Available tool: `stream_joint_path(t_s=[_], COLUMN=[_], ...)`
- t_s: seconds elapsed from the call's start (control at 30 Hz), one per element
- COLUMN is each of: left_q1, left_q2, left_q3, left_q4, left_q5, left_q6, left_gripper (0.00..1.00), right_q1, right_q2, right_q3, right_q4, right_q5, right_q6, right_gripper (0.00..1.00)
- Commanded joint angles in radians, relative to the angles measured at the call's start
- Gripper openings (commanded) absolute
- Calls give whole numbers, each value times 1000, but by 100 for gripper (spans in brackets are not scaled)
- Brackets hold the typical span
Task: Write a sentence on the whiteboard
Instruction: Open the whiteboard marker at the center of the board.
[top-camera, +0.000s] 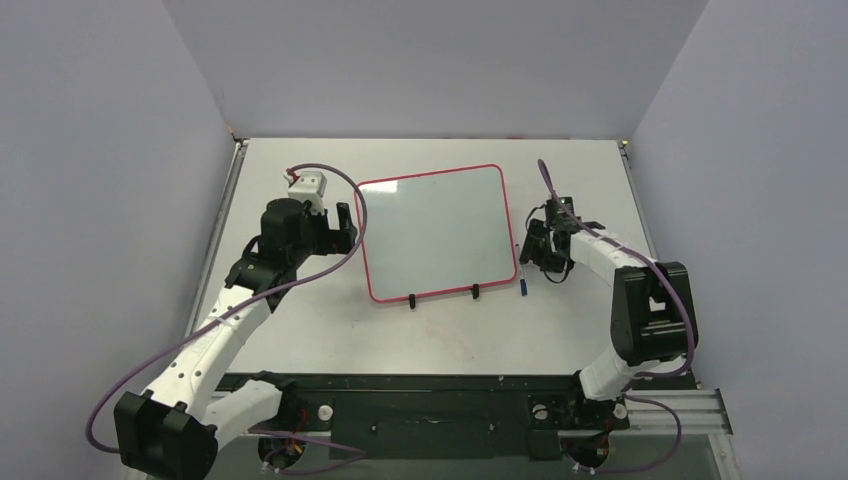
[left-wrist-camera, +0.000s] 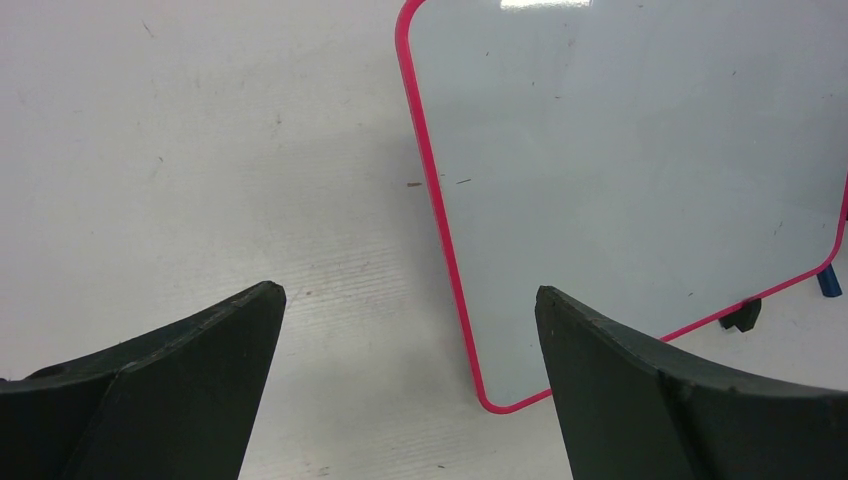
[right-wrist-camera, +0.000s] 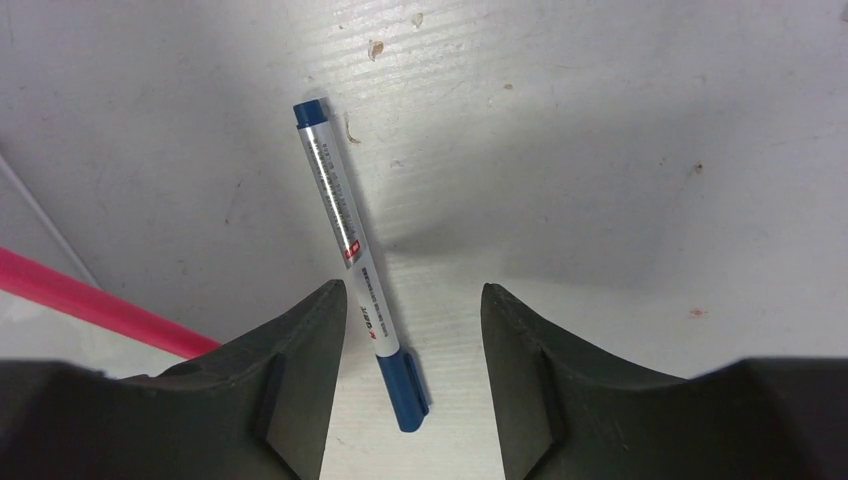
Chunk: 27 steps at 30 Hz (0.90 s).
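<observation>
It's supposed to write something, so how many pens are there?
1: a blue-capped marker lies on the table just right of the whiteboard, below the closing right gripper. No other shows.

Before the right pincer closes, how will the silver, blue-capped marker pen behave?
The silver, blue-capped marker pen, round and smooth, probably rolls if nudged. It looks stiff and light, likely easy lifting. Lying off-centre in the closing right pincer, it may pivot.
</observation>
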Motion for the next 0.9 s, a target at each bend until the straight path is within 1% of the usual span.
stream_joint_path(t_s=[0.0, 0.17, 0.5, 0.57, 0.63, 0.67, 0.7, 0.73, 0.77, 0.8, 0.83, 0.87], left_q1=[-7, -9, -10, -10, -9, -9, -9, -9, -10, -10, -10, -10], left_q2=[-4, -3, -5, -6, -7, -8, -8, -7, -8, -8, -8, -8], left_q3=[21, 22, 22, 22, 21, 21, 21, 21, 20, 21, 20, 20], left_q4=[42, 43, 42, 42, 42, 42, 42, 42, 43, 42, 43, 42], left_q5=[-21, -25, -32, -34, -34, -34, -35, -35, -35, -35, -34, -34], left_q6=[13, 16, 22, 23, 23, 23, 24, 24, 24, 24, 24, 25], left_gripper=[96, 96, 96, 96, 96, 96, 96, 96, 96, 95, 95, 95], right_q1=[14, 23, 69, 69, 69, 69, 69, 70, 70, 69, 69, 68], right_q2=[27, 66, 142, 152, 158, 160, 164, 165, 169, 169, 172, 173], right_q3=[59, 84, 123, 124, 126, 127, 129, 130, 131, 130, 129, 128], right_q4=[8, 8, -10, -15, -25, -30, -39, -43, -50, -53, -59, -62], right_q5=[36, 31, 50, 64, 90, 116, 145, 156, 174, 181, 190, 195], right_q6=[-15, -19, -31, -31, -30, -30, -30, -30, -30, -31, -31, -32], right_gripper=[48, 41, 40, 38, 31, 25, 21, 16, 13, 8, 6, 1])
